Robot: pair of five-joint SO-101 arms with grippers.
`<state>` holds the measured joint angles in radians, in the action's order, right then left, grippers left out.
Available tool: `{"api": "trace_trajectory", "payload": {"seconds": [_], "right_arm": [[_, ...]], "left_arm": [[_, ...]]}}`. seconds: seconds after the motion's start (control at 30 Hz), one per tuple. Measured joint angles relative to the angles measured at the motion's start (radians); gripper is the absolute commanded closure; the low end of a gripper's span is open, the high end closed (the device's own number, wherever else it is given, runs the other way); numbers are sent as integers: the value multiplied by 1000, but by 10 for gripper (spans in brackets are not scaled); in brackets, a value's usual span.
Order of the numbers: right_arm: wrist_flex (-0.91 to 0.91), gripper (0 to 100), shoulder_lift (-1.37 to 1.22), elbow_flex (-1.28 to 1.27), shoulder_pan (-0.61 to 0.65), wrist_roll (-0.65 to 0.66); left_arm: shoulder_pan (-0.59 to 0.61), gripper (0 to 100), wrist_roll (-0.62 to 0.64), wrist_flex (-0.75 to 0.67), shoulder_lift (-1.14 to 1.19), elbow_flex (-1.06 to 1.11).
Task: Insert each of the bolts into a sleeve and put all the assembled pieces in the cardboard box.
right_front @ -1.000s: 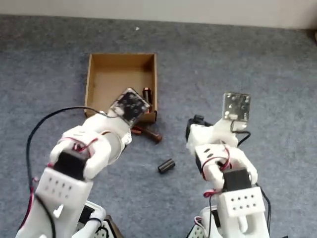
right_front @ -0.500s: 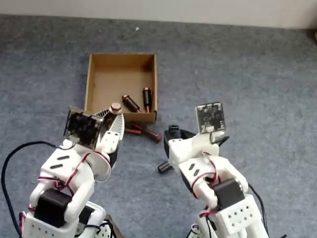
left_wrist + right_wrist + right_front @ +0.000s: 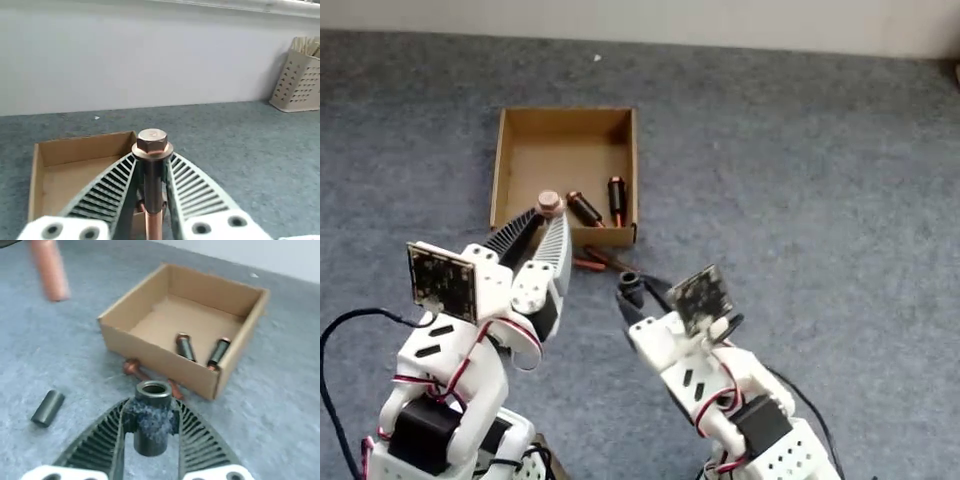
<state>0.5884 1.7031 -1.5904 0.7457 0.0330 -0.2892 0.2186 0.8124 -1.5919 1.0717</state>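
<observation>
My left gripper (image 3: 548,220) is shut on a copper bolt (image 3: 550,204), held head-up just in front of the cardboard box (image 3: 502,170). The bolt (image 3: 152,145) stands upright between the fingers of the left gripper (image 3: 152,162). My right gripper (image 3: 632,297) is shut on a black sleeve (image 3: 629,283) to the right of the bolt, bore upward. That sleeve (image 3: 153,395) sits in the right gripper (image 3: 152,412). Two assembled pieces (image 3: 585,208) (image 3: 616,197) lie in the box. Two loose bolts lie on the carpet by the box front, and a loose sleeve (image 3: 47,407) lies farther out.
Grey carpet (image 3: 820,180) covers the table, open to the right of the box and behind it. A pale wall runs along the far edge, and a perforated beige holder (image 3: 300,75) stands by it.
My left arm has lifted a bolt upright. My right arm has swung left with its sleeve, closing towards the bolt and covering the loose sleeve.
</observation>
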Motion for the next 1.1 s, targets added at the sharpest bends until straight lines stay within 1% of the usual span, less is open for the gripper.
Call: {"api": "trace_trajectory", "payload": {"seconds": [0.1,0.2,0.27,0.43,0.83,1.1], "right_arm": [[-54,995,63,-71,43,37],[-112,995,101,-81,51,64],[-150,995,103,-81,52,71],[-212,995,101,-81,52,72],[-219,995,100,-81,55,74],[-224,995,100,-81,57,72]], "left_arm": [[-77,995,2,0,0,0],[-158,995,2,0,0,11],[-186,995,2,0,2,23],[-193,995,0,-12,-12,41],[-193,995,-2,-21,-12,48],[-196,995,5,-133,-12,155]]}}
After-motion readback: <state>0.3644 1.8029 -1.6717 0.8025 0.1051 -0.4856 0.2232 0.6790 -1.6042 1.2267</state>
